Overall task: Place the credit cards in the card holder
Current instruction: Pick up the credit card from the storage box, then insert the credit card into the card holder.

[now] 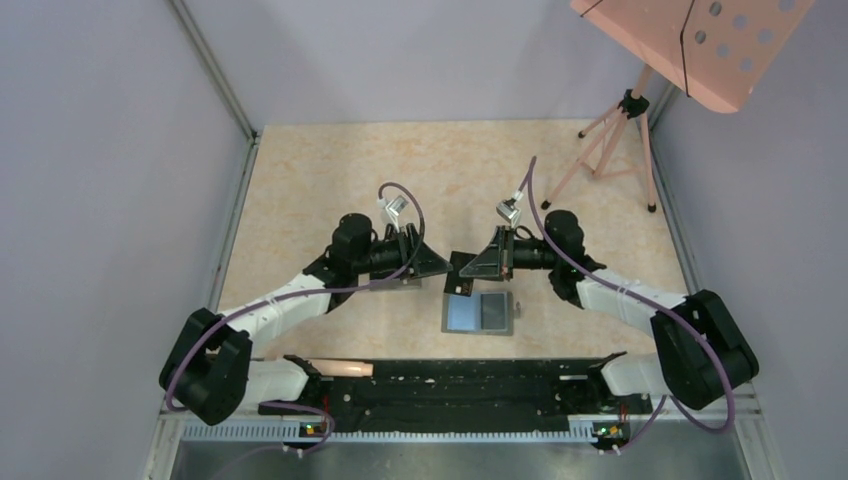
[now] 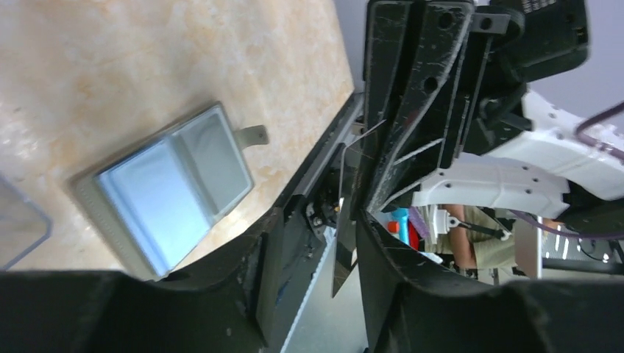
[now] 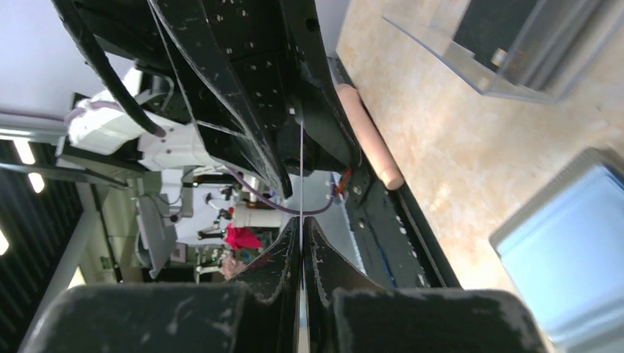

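R claw (image 3: 302, 232) pressed tight together, pinching a thin black card (image 3: 301, 169). In the R wrist view the card shows edge-on, just a fine line running up from btwn the fingertips. L claw (image 2: 326, 217) faces it head-on, fingers spread w/ a clear gap. In the L wrist view the same card hangs in that gap, upright and slightly tilted; can't tell if either L finger touches it. From above, both claws meet nose to nose over the middle of the table (image 1: 330, 180), raised off the surface, card btwn them. Wallet (image 1: 478, 313) lies open and flat on the table, just nearer the arm bases than the claws and a bit to the R of centre. Its blue-gray inside faces up and the small tab (image 2: 250, 136) sticks out from one side. Nothing is on it or in it as far as visible. Clear plastic box (image 3: 471, 66) sits on the table to the L of the wallet, under the L claw. Something dark and flat is inside the box, prob more cards, not sure. Tan roll (image 1: 335, 368) lies along the near edge by the L arm base.
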Available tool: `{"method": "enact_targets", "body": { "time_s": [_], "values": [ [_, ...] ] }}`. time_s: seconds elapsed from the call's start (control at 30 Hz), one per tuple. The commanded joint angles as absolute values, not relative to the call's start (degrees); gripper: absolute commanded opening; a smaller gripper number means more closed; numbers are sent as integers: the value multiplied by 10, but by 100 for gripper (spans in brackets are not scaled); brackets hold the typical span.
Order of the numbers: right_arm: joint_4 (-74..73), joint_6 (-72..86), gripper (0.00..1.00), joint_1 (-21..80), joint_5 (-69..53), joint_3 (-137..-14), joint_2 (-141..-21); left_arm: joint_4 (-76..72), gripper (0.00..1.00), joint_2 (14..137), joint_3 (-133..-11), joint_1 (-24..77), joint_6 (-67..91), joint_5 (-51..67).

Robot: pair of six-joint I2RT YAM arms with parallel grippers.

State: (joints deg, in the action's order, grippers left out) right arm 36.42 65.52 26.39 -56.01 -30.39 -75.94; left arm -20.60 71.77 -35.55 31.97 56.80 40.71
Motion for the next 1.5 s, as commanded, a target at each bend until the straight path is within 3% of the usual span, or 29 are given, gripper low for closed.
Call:
{"method": "enact_targets", "body": {
  "time_s": [0.0, 0.27, 0.57, 1.1, 1.47],
  "values": [
    [199, 522, 0, 264, -527, -327, -724, -171, 49, 701, -327, 321, 539, 366],
    [75, 434, 0, 251, -444, -283, -712, -127, 51, 735, -294, 344, 529, 321],
    [45, 380, 0, 213, -386, -236, -737, 42, 47, 809, -365, 425, 469, 210],
    [79, 376, 0, 204, -384, -246, -789, 101, 26, 885, -387, 455, 470, 137],
    [96, 395, 0, 203, -400, -252, -788, 147, 0, 932, -423, 475, 469, 105]
  ]
}}
